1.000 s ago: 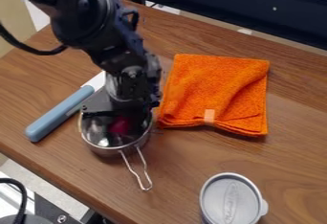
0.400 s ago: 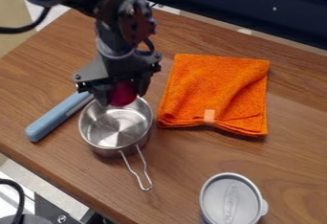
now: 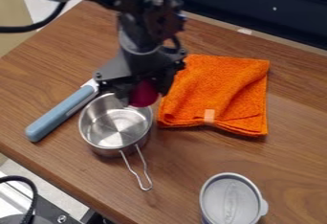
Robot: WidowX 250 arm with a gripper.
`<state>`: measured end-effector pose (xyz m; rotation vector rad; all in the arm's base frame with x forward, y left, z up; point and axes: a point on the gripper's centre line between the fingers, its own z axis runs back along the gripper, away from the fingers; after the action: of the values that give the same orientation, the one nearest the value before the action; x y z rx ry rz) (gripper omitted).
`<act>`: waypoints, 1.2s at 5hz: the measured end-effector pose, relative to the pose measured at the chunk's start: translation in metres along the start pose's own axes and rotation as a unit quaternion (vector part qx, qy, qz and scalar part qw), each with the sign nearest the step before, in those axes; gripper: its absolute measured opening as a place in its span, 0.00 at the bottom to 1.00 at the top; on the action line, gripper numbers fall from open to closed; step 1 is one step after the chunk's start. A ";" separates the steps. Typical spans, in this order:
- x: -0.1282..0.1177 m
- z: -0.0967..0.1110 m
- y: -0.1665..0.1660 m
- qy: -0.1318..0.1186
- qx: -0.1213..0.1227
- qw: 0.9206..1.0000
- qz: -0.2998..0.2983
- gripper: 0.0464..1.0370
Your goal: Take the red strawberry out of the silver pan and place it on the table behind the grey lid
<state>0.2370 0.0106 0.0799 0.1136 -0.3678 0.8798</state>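
Nearest is the gray tin [image 3: 230, 201], low and to the right on the brown table [image 3: 290, 146]. It has a small tab on its right side. Next comes the shiny pot [image 3: 116, 129], with its thin wire handle [image 3: 136, 170] pointing toward the front of the table. The blue tool [image 3: 59, 115] lies just to the left of the pot, at a slant, with its white end farther back.

The red thing [image 3: 144, 94] is up at the far right edge of the pot, as seen from here. It looks round, but part of it is hidden. The black hand [image 3: 144, 96] holds it tight, with a finger on each side. The orange cloth [image 3: 217, 94] lies folded to the right of the pot, and the hand hides a bit of its left side. Way at the back is a dark blue bar [image 3: 256, 10].

What has just changed is the red thing. A second ago it was down in the pot, with the hand in there too. Then the hand came up with it, and now both are more to the right, closer to the cloth. So the red thing is out of the pot. The pot, tool, cloth and tin have not moved.
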 end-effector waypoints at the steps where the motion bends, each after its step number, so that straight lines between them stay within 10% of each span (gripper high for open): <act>1: -0.023 0.000 -0.027 0.011 -0.009 1.000 -0.008 0.70; 6: -0.109 -0.025 -0.102 0.058 -0.076 0.994 -0.053 0.70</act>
<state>0.2592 -0.1275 0.0227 -0.0575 -0.3151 0.7475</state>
